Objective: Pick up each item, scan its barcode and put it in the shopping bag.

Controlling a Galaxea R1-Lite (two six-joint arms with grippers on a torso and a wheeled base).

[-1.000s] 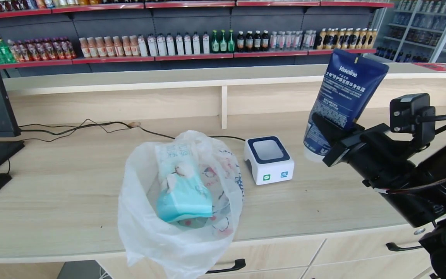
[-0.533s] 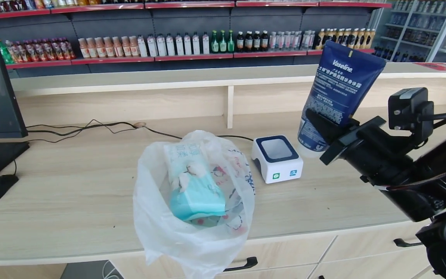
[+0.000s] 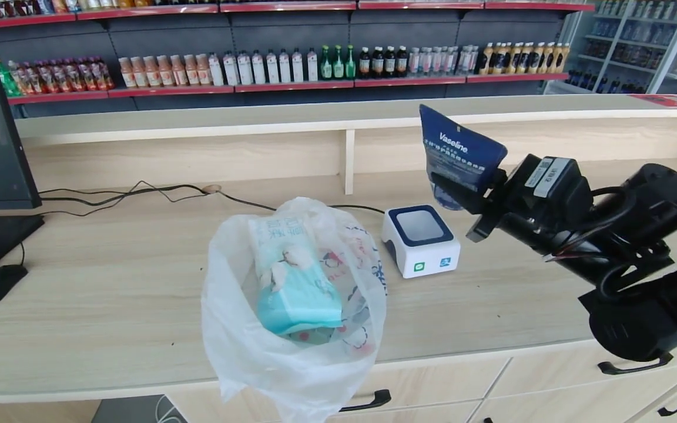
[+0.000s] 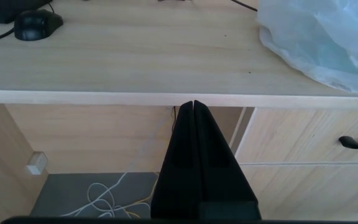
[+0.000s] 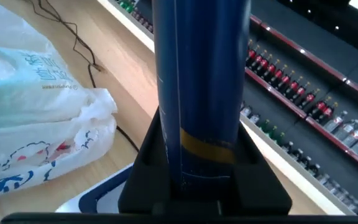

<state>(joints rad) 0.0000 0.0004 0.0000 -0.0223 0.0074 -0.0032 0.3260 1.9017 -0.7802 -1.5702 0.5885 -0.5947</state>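
Just above the scanner [image 3: 421,241], a blue tube [image 3: 459,155] tilts — clamped in the right tool [image 3: 462,197].
Shopping bag [image 3: 238,352] on the worktop [image 3: 109,282] holds a teal tissue pack [image 3: 294,282]; left tool [image 4: 193,107] — pressed together, empty — sits below the worktop's edge.

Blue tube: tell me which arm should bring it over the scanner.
Right. The right gripper is shut on the blue tube, held up just beside the scanner. The left gripper is shut and empty, low in front of the counter edge.
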